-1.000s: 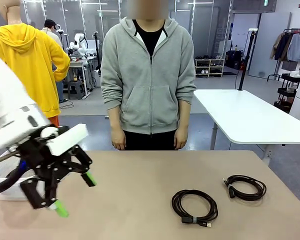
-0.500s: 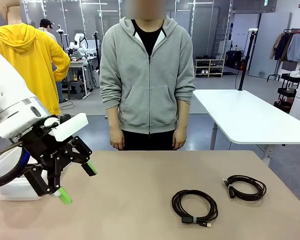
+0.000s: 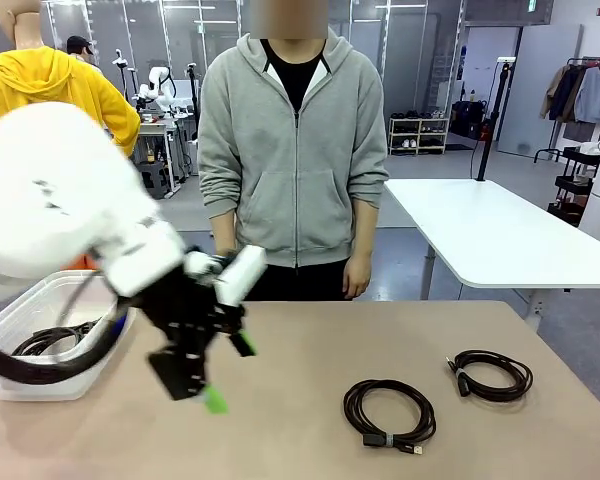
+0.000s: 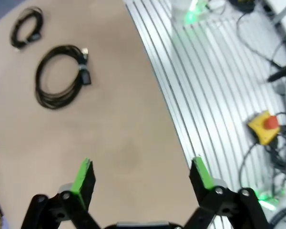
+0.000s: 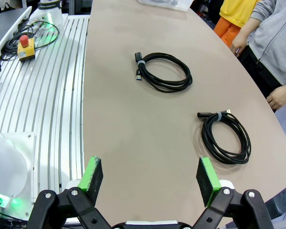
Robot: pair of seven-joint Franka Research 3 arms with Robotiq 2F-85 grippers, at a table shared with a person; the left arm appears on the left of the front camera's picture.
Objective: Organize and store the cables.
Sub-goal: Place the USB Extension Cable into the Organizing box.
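Note:
Two coiled black cables lie on the tan table: one in the middle (image 3: 388, 410) (image 4: 62, 76) (image 5: 163, 71), one farther right (image 3: 492, 375) (image 4: 26, 26) (image 5: 226, 136). Another black cable (image 3: 42, 341) lies coiled in the clear bin (image 3: 30, 385) at the left. My left gripper (image 3: 230, 372) (image 4: 142, 175) hangs open above the table, left of the middle cable, with nothing between its green pads. My right gripper (image 5: 149, 176) is open too, empty, above the table's right end, with the right cable a little ahead of it.
A person in a grey hoodie (image 3: 295, 150) stands at the far edge, hands down. Aluminium rails with an emergency-stop button (image 4: 263, 125) (image 5: 23, 45) run along the table's near side. A white table (image 3: 500, 235) stands beyond.
My left arm has swung right from over the bin toward the table's middle, gripper still open. The bin and the cable in it now show.

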